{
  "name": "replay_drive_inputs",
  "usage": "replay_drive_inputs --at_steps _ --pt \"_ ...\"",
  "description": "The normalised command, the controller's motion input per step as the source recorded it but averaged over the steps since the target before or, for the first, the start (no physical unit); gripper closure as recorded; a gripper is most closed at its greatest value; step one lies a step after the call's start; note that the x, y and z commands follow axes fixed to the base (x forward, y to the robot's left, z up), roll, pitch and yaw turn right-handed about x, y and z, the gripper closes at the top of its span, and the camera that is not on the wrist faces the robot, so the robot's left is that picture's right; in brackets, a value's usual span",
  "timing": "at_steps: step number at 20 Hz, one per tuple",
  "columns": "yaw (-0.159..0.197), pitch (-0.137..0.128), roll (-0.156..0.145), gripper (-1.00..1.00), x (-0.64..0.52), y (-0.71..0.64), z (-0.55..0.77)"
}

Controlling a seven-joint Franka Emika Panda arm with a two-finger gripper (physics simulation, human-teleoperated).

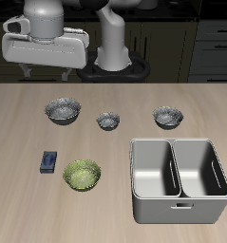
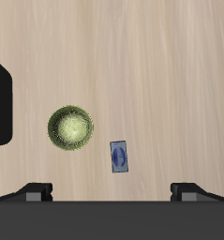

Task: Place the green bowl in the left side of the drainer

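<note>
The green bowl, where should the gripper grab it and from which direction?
Probably by the rim of the green bowl, coming straight down from above: it sits upright with its mouth open, so one finger can go inside the wall and one outside, on the side away from the small blue object.

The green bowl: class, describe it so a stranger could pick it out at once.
Start at the big grey drainer near the table's front edge. Beside it, across bare wood, sits the green bowl, next to a small blue block. It alone is yellow-green; the three bowls farther back are grey.
</note>
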Motion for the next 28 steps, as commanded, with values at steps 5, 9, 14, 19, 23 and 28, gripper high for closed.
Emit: replay_drive_inputs --at_steps 5,9,14,19,23,28 --pt "-0.007 0.016 0.003 -1.0 0.1 -0.02 -0.3" --pt "-0.017 0.023 0.002 -1.0 0.11 -0.01 -0.32" --pt "-0.017 0.017 -0.012 -1.0 0.07 -0.06 -0.32" --pt "-0.018 -0.009 -0.01 -1.0 0.02 0.03 -0.26" --pt "-0.004 0.004 -0.005 -1.0 0.13 0.03 -0.45" --pt "-0.02 0.014 -0.005 -1.0 0.07 0.03 -0.37"
